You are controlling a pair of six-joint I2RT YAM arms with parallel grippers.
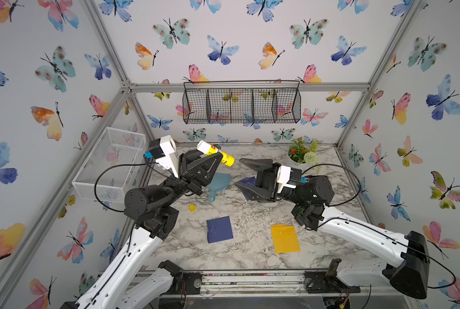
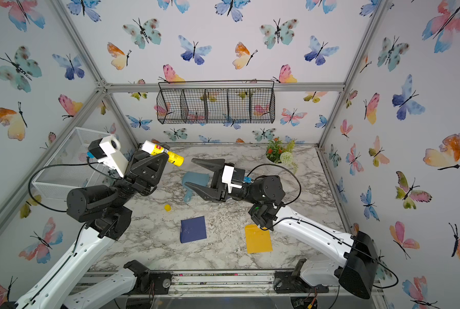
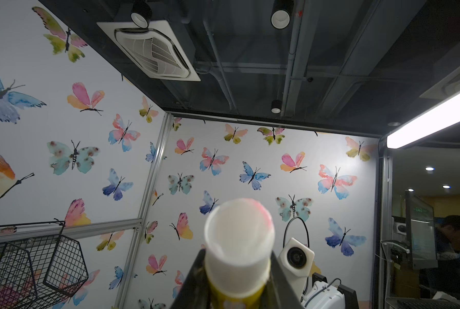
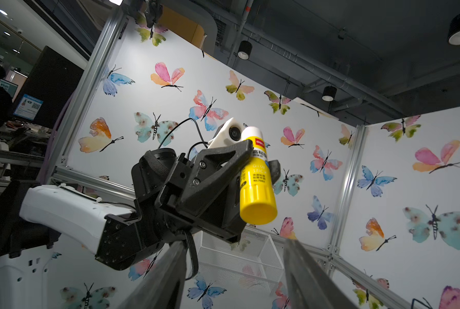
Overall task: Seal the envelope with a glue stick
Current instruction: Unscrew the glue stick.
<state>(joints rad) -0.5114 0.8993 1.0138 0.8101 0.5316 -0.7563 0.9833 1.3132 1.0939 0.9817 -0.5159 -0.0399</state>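
My left gripper point(image 1: 215, 156) is raised above the table's back left and is shut on the glue stick point(image 1: 227, 160), a yellow tube with a white end. In the left wrist view the white end point(image 3: 238, 235) points at the camera between the jaws. My right gripper point(image 1: 238, 172) stands open just right of the stick's yellow end point(image 4: 257, 192), facing it, with nothing between its fingers. A dark blue envelope point(image 1: 219, 229) and a yellow envelope point(image 1: 285, 238) lie flat near the table's front. A small yellow cap-like piece point(image 1: 192, 208) sits on the table.
Under the grippers lie a teal paddle-shaped thing point(image 1: 219, 183) and another dark blue envelope point(image 1: 247, 182). A white mesh basket point(image 1: 108, 163) stands at the left. A black wire basket point(image 1: 240, 105) hangs on the back wall. A potted plant point(image 1: 302, 152) is at the back right.
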